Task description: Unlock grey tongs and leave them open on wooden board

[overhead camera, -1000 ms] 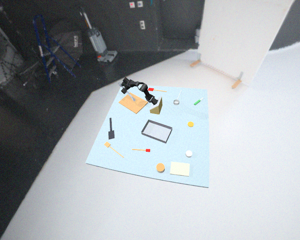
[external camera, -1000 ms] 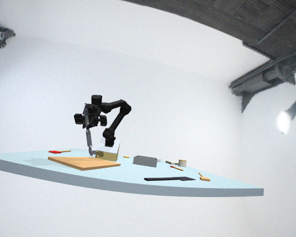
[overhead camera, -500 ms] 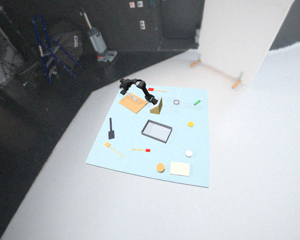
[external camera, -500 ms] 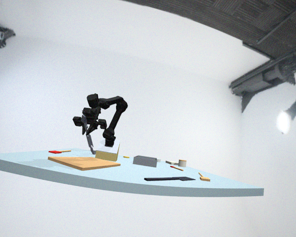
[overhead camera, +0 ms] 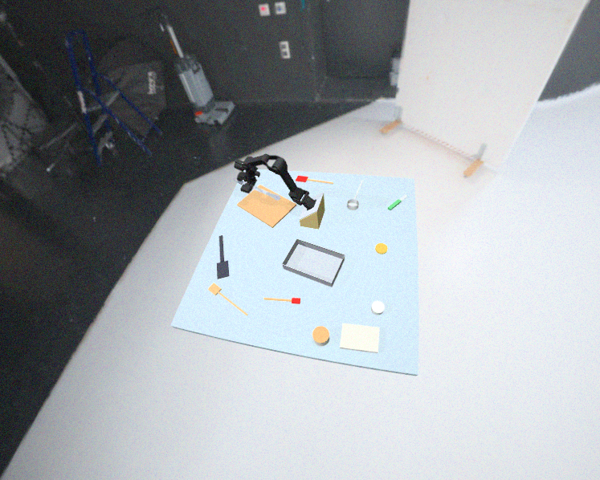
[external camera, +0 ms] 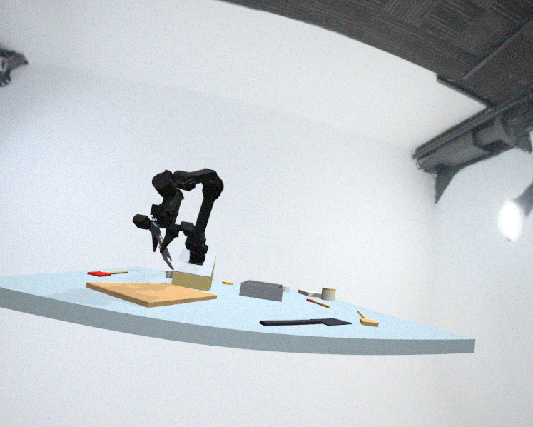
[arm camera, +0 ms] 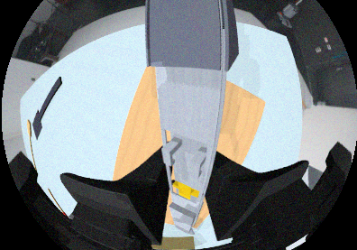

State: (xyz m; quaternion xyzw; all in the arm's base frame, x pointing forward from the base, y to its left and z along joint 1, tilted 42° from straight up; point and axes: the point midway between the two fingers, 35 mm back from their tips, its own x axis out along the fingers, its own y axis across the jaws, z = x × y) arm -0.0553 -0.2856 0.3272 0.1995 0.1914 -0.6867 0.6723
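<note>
The gripper [overhead camera: 248, 181] [external camera: 158, 250] [arm camera: 183, 145] has its fingers closed on the grey tongs [overhead camera: 271, 195] [external camera: 166, 255] [arm camera: 189, 94], which hang tilted above the blue table [overhead camera: 259, 247] [external camera: 230, 338] [arm camera: 99, 71]. In the exterior view their lower end slants down to the right; in the wrist view they run up the middle of the frame, with a yellow piece [arm camera: 186, 190] near the bottom. Whether the lock is released cannot be told.

In the wrist view the wooden board [overhead camera: 271, 214] [external camera: 133, 293] [arm camera: 140, 125] shows behind the tongs; in the top view it lies flat at the table's upper left. Just right of it there, a wedge-shaped block [overhead camera: 310, 221] [external camera: 190, 280] stands beside the foot of the black arm [overhead camera: 290, 181] [external camera: 205, 215].

The roasting tin [overhead camera: 308, 277] [external camera: 261, 290] sits near the centre of the top view, well apart from the tongs. A dark spatula [overhead camera: 222, 268] [external camera: 294, 322] [arm camera: 44, 107] lies to its left, and a yellow disc [overhead camera: 381, 248] [external camera: 227, 283] to its right.
</note>
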